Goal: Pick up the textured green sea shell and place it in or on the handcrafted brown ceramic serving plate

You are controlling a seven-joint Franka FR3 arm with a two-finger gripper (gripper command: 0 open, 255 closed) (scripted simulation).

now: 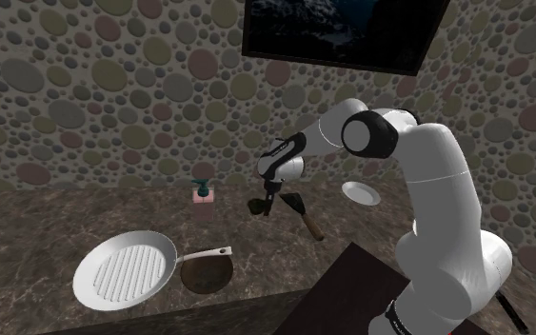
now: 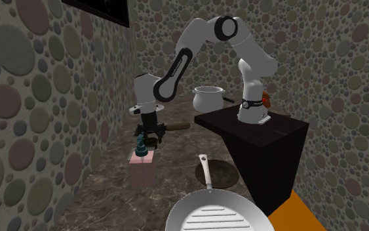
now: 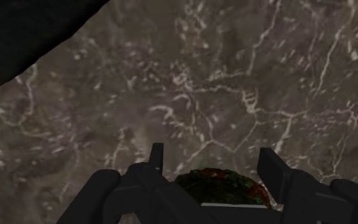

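counter [image 1: 66, 214] bare below claw [image 1: 262, 207] | soap bottle [image 1: 202, 197] near | pan handle [image 1: 204, 254] beside plate [image 1: 207, 276]

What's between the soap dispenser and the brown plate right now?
Bare marble counter, then the grill pan's handle lying across just short of the plate. This shows in the shoulder view.

Dim, evenly lit simulator renders with crisp outlines. In the shoulder view, the white Franka arm [image 1: 427, 181] at 3 o'clock and the white grill pan [image 1: 125, 273] at 8 o'clock are the brightest spots. The marble counter [image 1: 47, 219] reads dull brown, and the stand [image 1: 351, 295] at 5 o'clock is nearly black. The second exterior view has the same flat light, with a vivid orange patch [image 2: 301, 213] at 5 o'clock. The wrist view is darkest. Pale veins show faintly in the counter, and the green sea shell [image 3: 225, 186], clasped in the black gripper [image 3: 213, 156], sits in deep shade.
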